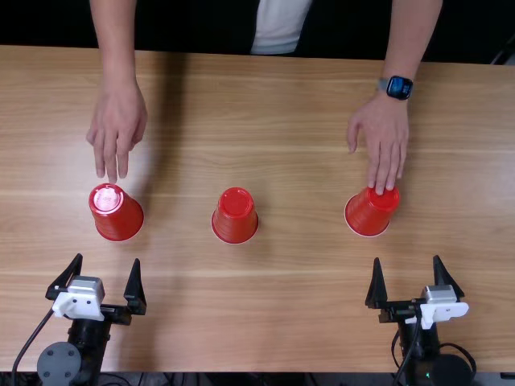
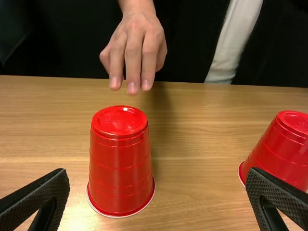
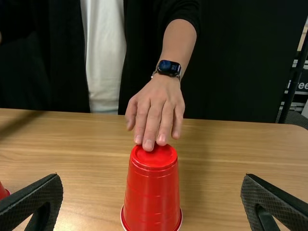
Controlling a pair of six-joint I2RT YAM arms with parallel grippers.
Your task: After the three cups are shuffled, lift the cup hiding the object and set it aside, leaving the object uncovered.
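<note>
place: probably a robotics lab | cues: wooden table [image 1: 265, 88], mounted left arm [image 1: 76, 338], right arm [image 1: 422, 342], cable [image 1: 28, 342]

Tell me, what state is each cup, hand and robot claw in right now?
Left cup: upside down, untouched.
Middle cup: upside down, untouched.
Right cup: upside down, fingertips on top.
Watch hand: touching right cup.
Bare hand: hovering by left cup.
Left gripper: open, empty.
Right gripper: open, empty.
</note>
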